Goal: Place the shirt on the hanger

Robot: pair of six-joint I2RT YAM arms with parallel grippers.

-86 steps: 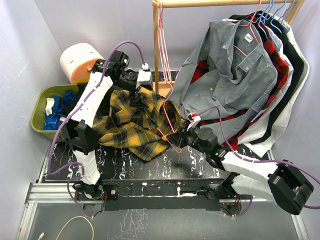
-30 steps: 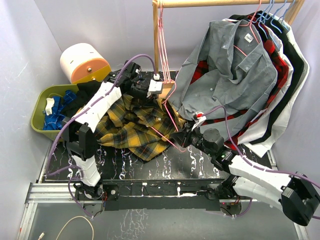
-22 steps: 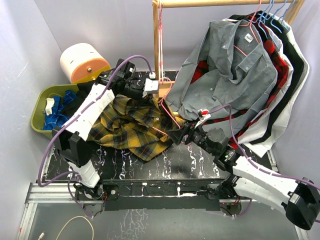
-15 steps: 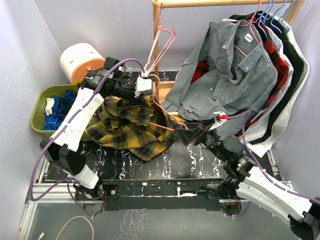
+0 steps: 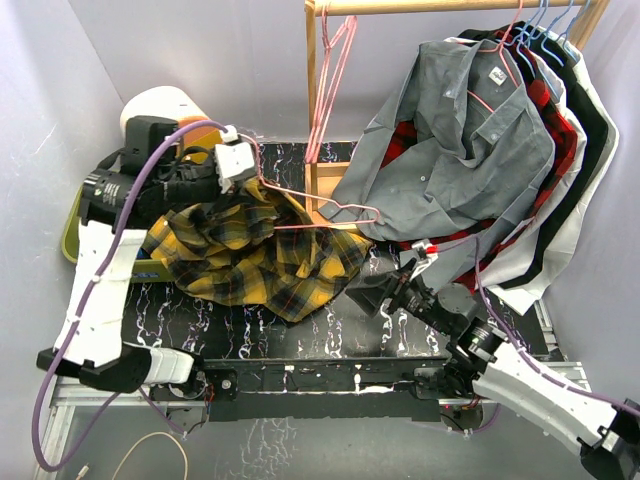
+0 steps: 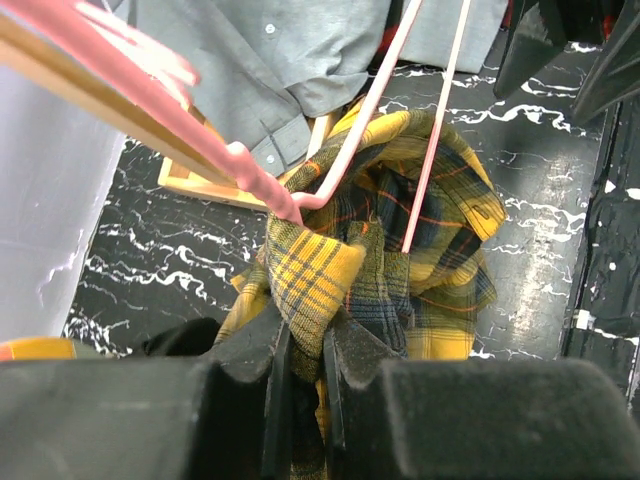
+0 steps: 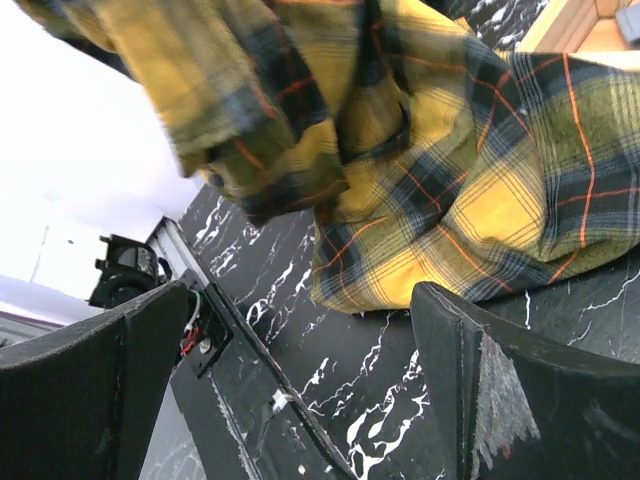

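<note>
Shirt (image 5: 255,255) fold pinched in left pincer (image 6: 300,345), hanger (image 6: 370,100) alongside, right pincer (image 7: 300,300) spread nearby.

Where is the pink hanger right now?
Top view, centre-left: the hanger sits over the yellow plaid shirt, reaching from the left gripper toward the hanging grey shirt.

This looks like a robot test cell in a laboratory. Plain pale walls (image 5: 200,50) close in a black marbled table (image 5: 330,335). The left arm (image 5: 95,280) and the right arm (image 5: 530,385), both with cables, are bolted to a metal rail (image 5: 90,378), and a wooden clothes rack (image 5: 311,100) stands behind.
</note>
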